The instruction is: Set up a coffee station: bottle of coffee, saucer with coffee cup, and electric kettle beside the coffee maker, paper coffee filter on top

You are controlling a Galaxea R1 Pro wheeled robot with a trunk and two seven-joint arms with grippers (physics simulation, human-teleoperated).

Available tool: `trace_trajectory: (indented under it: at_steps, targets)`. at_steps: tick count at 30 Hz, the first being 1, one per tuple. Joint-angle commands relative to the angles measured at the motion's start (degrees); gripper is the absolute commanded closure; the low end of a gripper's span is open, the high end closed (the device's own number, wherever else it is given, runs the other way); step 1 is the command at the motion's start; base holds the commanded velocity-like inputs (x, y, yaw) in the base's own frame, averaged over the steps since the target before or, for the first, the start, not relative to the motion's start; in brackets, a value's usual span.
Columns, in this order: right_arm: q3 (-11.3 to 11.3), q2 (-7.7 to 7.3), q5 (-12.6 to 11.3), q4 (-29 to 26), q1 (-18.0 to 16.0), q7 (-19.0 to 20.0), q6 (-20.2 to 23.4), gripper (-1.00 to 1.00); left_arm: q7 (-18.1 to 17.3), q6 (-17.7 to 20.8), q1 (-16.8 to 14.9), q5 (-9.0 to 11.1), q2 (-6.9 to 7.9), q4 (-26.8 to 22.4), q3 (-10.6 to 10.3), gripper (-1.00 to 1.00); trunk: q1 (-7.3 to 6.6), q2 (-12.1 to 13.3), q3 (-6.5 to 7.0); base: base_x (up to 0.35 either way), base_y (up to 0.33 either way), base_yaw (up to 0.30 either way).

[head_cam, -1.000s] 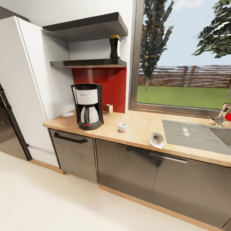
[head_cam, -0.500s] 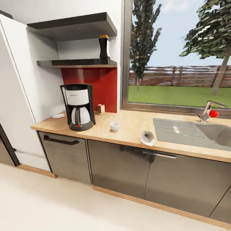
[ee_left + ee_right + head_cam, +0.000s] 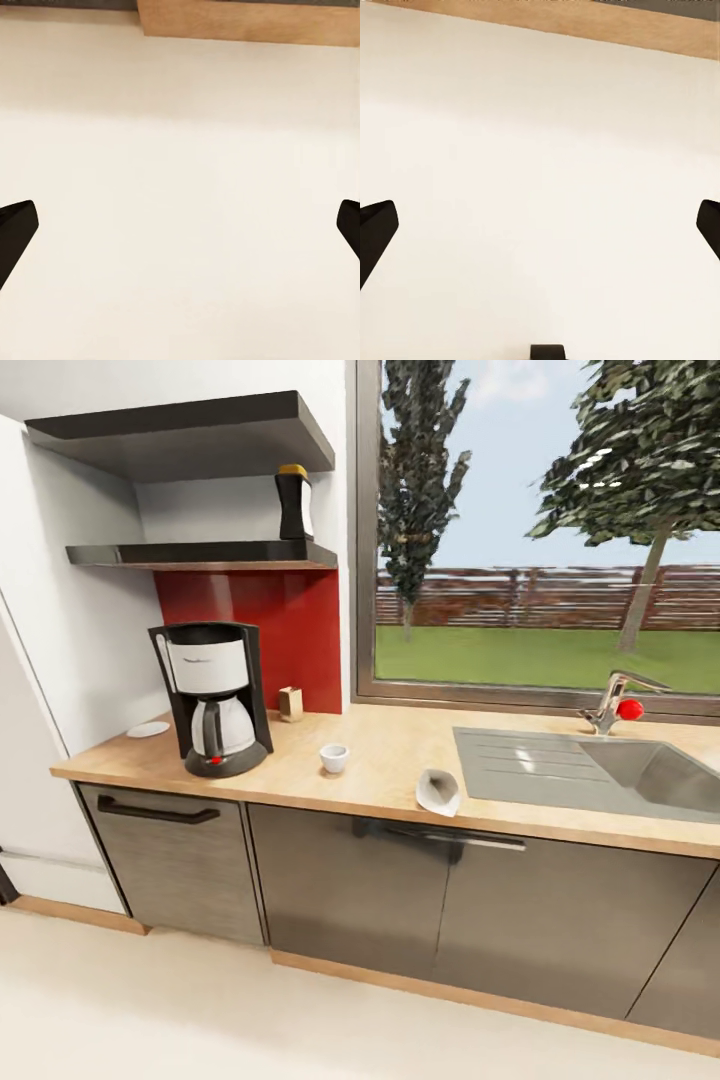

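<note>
The coffee maker [image 3: 213, 698] is seen on the counter [image 3: 380, 770], but the bottle of coffee [image 3: 293, 502] is left on the shelf [image 3: 200, 554]. The coffee cup [image 3: 334, 758], saucer [image 3: 148, 729] and paper filter [image 3: 438, 791] are found scattered, unplaced. The left hand [image 3: 180, 232] and right hand [image 3: 540, 232] are held apart, empty, over floor.

Countertop [image 3: 380, 780]: open wood mid-frame between coffee cup [image 3: 334, 758] and sink [image 3: 560, 765]; paper filter [image 3: 438, 791] at front edge. Coffee maker [image 3: 212, 698] blocks left; small box [image 3: 290, 703] behind, saucer [image 3: 148, 729] far left. Shelf [image 3: 200, 553] overhangs.
</note>
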Motion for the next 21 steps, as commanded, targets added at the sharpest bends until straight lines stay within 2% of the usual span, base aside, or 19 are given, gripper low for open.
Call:
trace_trajectory:
  at_steps: [1, 16, 21]
  targets:
    - [-0.1, -0.05, 0.0, 0.0, 0.0, 0.0, -0.2, -1.00, 0.0, -0.2, 0.0, -0.4, 0.01, 0.0, 0.0, -1.00, 0.00, 0.0, -0.06, 0.029, 0.015, -0.015]
    - [0.2, -0.41, 0.1, -1.0, 0.0, 0.4, -0.1, -1.00, 0.0, -0.2, 0.0, -0.5, 0.03, 0.0, 0.0, -1.00, 0.00, 0.0, -0.06, 0.002, 0.001, -0.001]
    - [0.3, -0.47, 0.1, -6.6, 0.0, 0.5, -0.2, -1.00, 0.0, -0.2, 0.0, -0.5, 0.02, 0.1, 0.0, -1.00, 0.00, 0.0, -0.06, 0.000, 0.000, 0.000]
